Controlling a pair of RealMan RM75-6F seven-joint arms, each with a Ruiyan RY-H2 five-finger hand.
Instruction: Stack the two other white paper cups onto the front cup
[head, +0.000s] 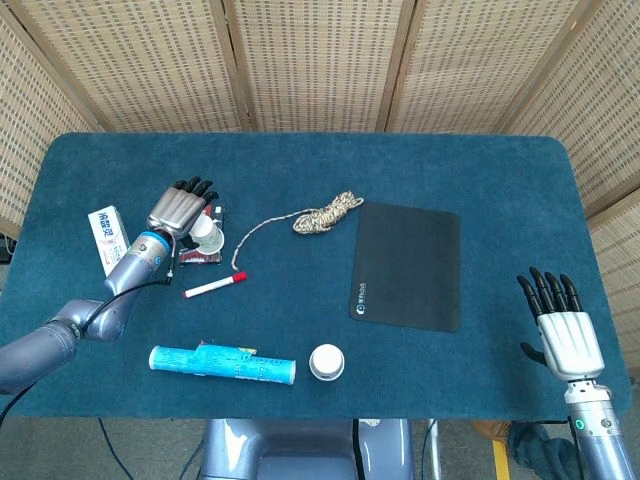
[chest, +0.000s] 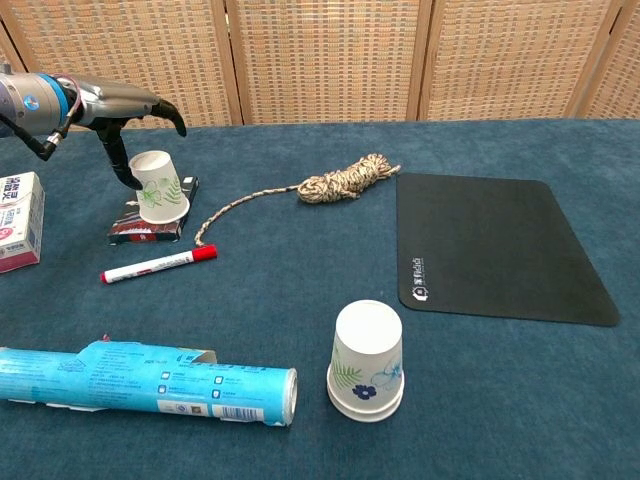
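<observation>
Arms differ plainly in reach: the left hand (head: 183, 208) hovers over the far cup (chest: 158, 186), thumb beside its wall, fingers spread, holding nothing. That cup stands upside down on a dark packet (chest: 148, 226), well left and behind the front cup (chest: 367, 360). The right hand (head: 566, 338), spread and idle, lies well right of the front cup.

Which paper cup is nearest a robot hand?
The back-left cup on the dark packet, under the left robot hand; the front cup stands alone.
</observation>
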